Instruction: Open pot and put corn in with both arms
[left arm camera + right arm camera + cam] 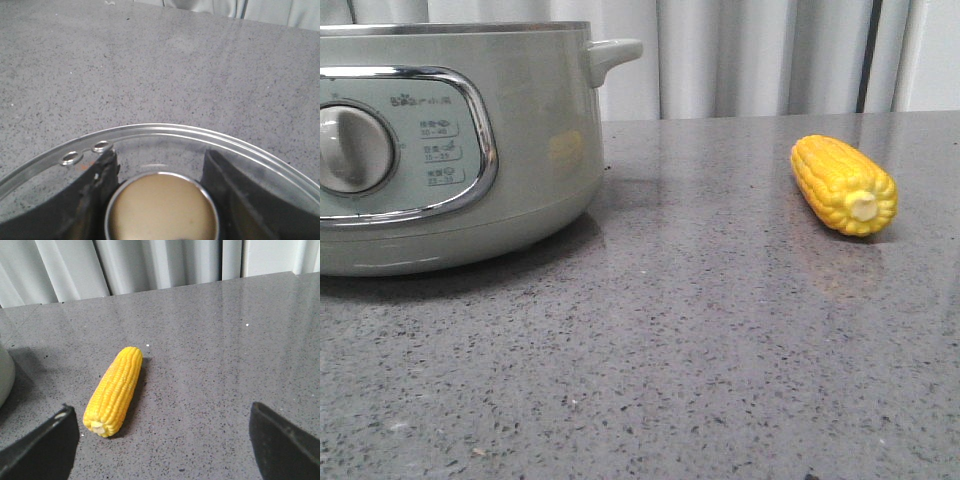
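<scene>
The left claw (162, 200) grips the knob (162, 207) of a glass lid (165, 131), held away from the pot (450, 140). The right claw (165, 440) hangs wide above the corn (115, 390), which lies on the counter (700, 330) well right of the pot; it should straddle the cob's middle before closing.

Kitchen-style setup, speckled grey stone countertop (720, 330), electric pot (450, 140), pale pleated curtain (760, 55) backdrop

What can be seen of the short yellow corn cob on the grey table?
The short bright yellow corn cob has neat kernel rows and a pale cream core end facing the front camera. It lies on its side on the speckled grey tabletop, apart from the grey-green pot. The right gripper is above it, fingers wide apart, not touching.
</scene>
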You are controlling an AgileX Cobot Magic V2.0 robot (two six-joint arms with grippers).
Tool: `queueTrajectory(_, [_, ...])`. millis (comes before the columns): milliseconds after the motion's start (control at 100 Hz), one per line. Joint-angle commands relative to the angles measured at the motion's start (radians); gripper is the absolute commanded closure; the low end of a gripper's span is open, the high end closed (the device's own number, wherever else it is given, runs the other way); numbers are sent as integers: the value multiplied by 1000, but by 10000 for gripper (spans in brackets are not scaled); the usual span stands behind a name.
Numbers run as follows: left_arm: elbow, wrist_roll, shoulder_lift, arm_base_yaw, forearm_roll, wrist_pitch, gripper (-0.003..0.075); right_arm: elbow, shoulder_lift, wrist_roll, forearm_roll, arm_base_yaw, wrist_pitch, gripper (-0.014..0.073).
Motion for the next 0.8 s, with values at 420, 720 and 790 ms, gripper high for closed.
queueTrajectory(420, [-15, -4, 51, -99, -6, -189, 394, -36, 12, -6, 21, -4, -65, -13])
queueTrajectory(720, [-15, -10, 28, -115, -81, -189, 254, -38, 16, -6, 84, 0, -51, -13])
queueTrajectory(790, [-15, -10, -1, -127, -139, -190, 259, -51, 33, -11, 108, 13, -35, -13])
